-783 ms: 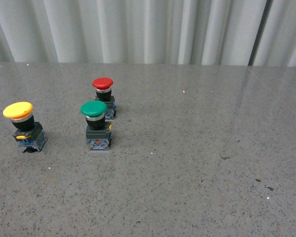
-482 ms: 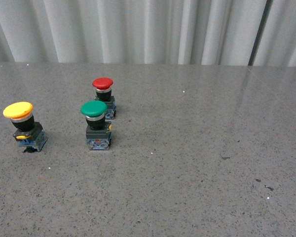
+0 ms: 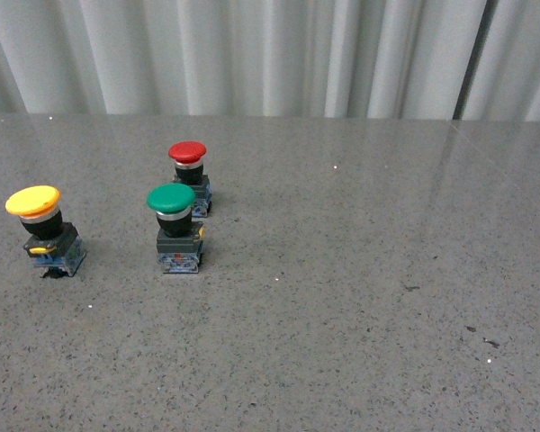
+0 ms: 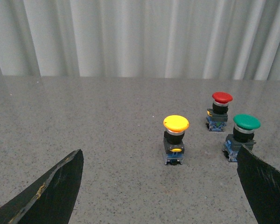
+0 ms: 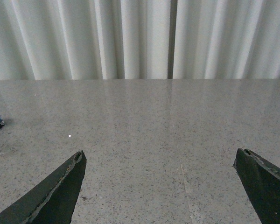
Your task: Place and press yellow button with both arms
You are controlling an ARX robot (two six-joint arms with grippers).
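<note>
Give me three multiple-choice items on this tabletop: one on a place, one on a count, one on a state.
1. In the front view, which cap colour has the push-button standing furthest left on the grey speckled table?
A. red
B. green
C. yellow

2. How many mushroom-capped push-buttons stand on the table?
A. two
B. three
C. four

3. In the left wrist view, the left gripper has its black fingers:
A. open, holding nothing
B. shut on a button
C. shut on a cable

Key:
1 C, the small yellow-capped push-button stands left of the green-capped push-button and the red-capped push-button.
2 B, the yellow, green and red caps are the only ones in view.
3 A, the fingers stand wide apart and touch nothing.
</note>
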